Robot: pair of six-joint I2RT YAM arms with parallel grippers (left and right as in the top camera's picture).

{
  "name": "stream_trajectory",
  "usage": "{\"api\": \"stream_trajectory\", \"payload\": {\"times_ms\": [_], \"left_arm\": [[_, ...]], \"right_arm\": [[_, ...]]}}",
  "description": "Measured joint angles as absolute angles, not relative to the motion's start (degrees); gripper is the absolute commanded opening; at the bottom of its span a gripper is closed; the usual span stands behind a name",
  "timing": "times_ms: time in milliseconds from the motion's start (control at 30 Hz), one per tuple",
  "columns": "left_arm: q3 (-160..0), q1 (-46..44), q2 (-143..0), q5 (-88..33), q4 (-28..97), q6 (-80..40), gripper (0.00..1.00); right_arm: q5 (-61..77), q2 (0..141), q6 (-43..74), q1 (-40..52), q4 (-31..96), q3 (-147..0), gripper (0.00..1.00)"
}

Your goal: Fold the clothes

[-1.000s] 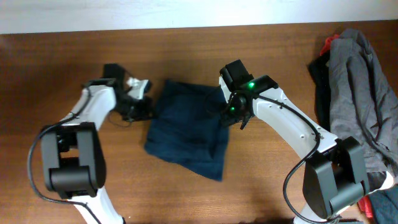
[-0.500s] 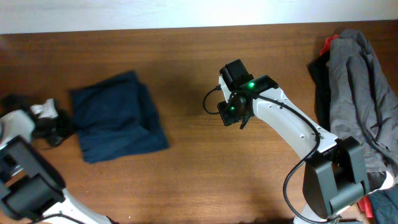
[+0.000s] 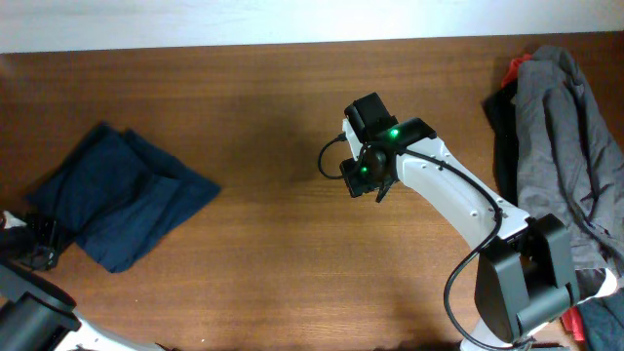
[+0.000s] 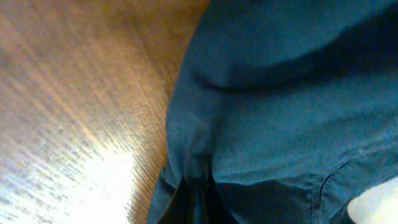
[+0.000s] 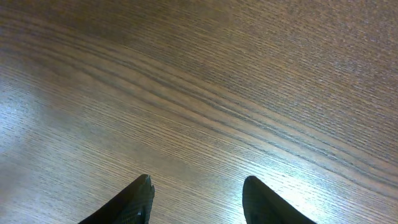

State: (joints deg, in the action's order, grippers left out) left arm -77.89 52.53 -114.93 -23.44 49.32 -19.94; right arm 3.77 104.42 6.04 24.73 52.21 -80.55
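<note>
The folded dark navy shorts (image 3: 117, 205) lie at the far left of the table. My left gripper (image 3: 37, 249) sits at their lower left corner, near the table's left edge. In the left wrist view the navy cloth (image 4: 280, 93) fills most of the frame, and my dark fingers (image 4: 196, 199) are pinched on a fold of it. My right gripper (image 3: 366, 180) hangs over bare wood in the middle of the table. Its fingertips (image 5: 140, 193) stand apart and hold nothing.
A pile of other clothes lies at the right edge: a grey garment (image 3: 570, 146) with black (image 3: 502, 117) and red (image 3: 515, 68) items beneath it. Another red item (image 3: 597, 327) shows at the bottom right corner. A white wall strip runs along the far edge.
My left arm has dragged the folded shorts from the table's middle to the far left. The right arm has not moved.
</note>
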Motion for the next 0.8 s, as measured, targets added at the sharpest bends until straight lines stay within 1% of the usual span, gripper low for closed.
{"api": "stream_trajectory", "payload": {"times_ms": [67, 100, 167, 267, 333, 433, 533, 567, 633, 700, 800], "left_arm": [[-77.9, 52.5, -114.9, -23.6, 49.2, -22.3, 0.01], [-77.9, 52.5, -114.9, -24.0, 49.2, -23.2, 0.02], [-77.9, 52.4, -114.9, -25.7, 49.2, -24.4, 0.15], [-77.9, 51.8, -114.9, -27.6, 49.5, -25.3, 0.28], [-77.9, 51.4, -114.9, -26.4, 50.8, -25.0, 0.33], [-77.9, 51.0, -114.9, -21.2, 53.6, -24.3, 0.36], [-77.9, 51.0, -114.9, -15.9, 56.5, -23.2, 0.35], [-77.9, 51.0, -114.9, -14.7, 57.0, -23.0, 0.32], [-77.8, 50.7, -114.9, -13.1, 57.2, -22.7, 0.16], [-77.1, 49.9, -114.9, -12.1, 56.8, -22.2, 0.07], [-74.9, 47.8, -114.8, -11.6, 55.7, -21.9, 0.05]], "right_arm": [[3.8, 104.4, 6.0, 24.7, 52.2, -80.6, 0.52], [3.8, 104.4, 6.0, 24.7, 52.2, -80.6, 0.52], [3.8, 104.4, 6.0, 24.7, 52.1, -80.6, 0.52], [3.8, 104.4, 6.0, 24.7, 51.8, -80.6, 0.53], [3.9, 104.4, 6.0, 24.7, 51.8, -80.6, 0.53], [4.0, 104.4, 6.1, 24.7, 51.8, -80.6, 0.56], [4.0, 104.4, 6.0, 24.7, 51.7, -80.6, 0.56], [4.0, 104.4, 6.0, 24.7, 51.5, -80.6, 0.56], [4.0, 104.4, 6.0, 24.7, 50.8, -80.6, 0.57], [4.0, 104.4, 6.0, 24.7, 50.3, -80.6, 0.57], [4.0, 104.4, 6.0, 24.7, 50.0, -80.6, 0.57]]}}
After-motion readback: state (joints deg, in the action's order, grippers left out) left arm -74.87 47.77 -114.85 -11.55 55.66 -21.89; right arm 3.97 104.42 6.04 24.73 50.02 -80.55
